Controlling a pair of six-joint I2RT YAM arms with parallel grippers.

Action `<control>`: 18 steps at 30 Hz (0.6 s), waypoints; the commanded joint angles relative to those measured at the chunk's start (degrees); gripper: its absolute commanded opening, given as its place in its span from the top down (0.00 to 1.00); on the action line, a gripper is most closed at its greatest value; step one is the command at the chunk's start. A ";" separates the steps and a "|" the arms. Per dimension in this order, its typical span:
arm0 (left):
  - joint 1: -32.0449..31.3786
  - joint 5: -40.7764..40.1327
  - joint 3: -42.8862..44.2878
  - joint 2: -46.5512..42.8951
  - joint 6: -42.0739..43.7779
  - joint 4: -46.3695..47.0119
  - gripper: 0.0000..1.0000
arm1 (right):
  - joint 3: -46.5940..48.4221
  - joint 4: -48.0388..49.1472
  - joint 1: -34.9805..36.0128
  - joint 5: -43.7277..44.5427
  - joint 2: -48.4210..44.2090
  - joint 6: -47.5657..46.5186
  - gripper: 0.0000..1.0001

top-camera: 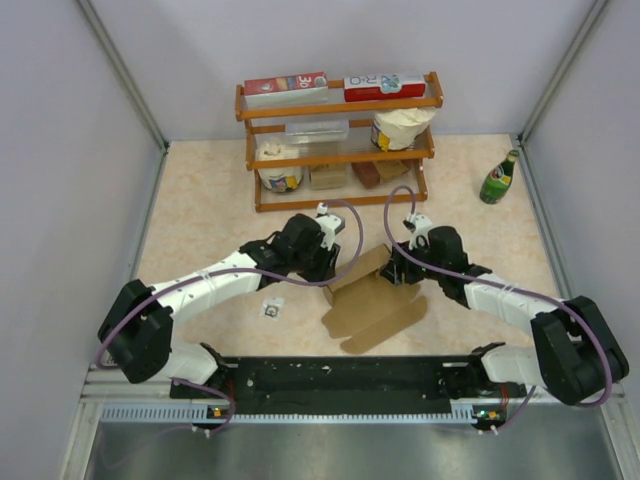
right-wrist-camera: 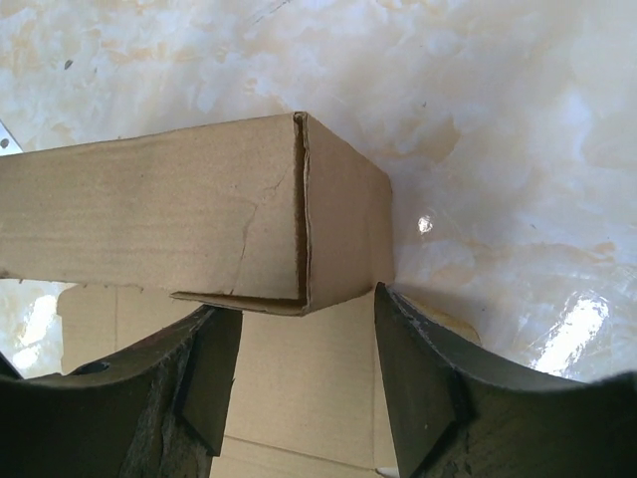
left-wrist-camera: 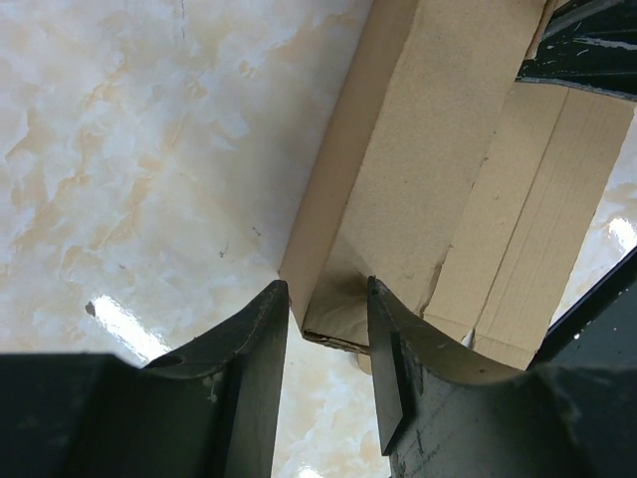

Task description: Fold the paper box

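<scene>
The paper box [top-camera: 375,305] is plain brown cardboard, lying partly folded on the marbled table between my arms, with one long wall raised at its far side. My left gripper [top-camera: 335,268] is at the wall's left end. In the left wrist view its jaws [left-wrist-camera: 326,284] stand narrowly apart around the wall's corner [left-wrist-camera: 418,169]; the right finger touches card, and a sliver of table shows at the left finger. My right gripper [top-camera: 398,272] is at the wall's right end. In the right wrist view it [right-wrist-camera: 302,301] is partly open just below the box corner [right-wrist-camera: 149,219], holding nothing.
A wooden shelf [top-camera: 340,140] with red-and-white cartons, jars and small items stands at the back. A green bottle [top-camera: 499,178] stands at the back right. A small white object [top-camera: 271,309] lies left of the box. Enclosure walls close both sides.
</scene>
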 commanded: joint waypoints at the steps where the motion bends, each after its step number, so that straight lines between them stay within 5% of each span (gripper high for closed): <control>1: 0.30 -0.87 1.85 0.22 0.43 -1.12 0.58 | -0.26 6.24 0.67 -0.55 1.11 -1.23 0.44; 11: -0.57 -5.98 2.46 -10.84 0.43 -1.56 0.55 | -2.55 5.37 0.58 0.24 -1.96 -0.18 0.44; 18: -10.05 -10.63 -0.16 -18.15 -1.50 0.01 0.55 | -2.55 5.46 0.58 0.50 -2.40 0.35 0.44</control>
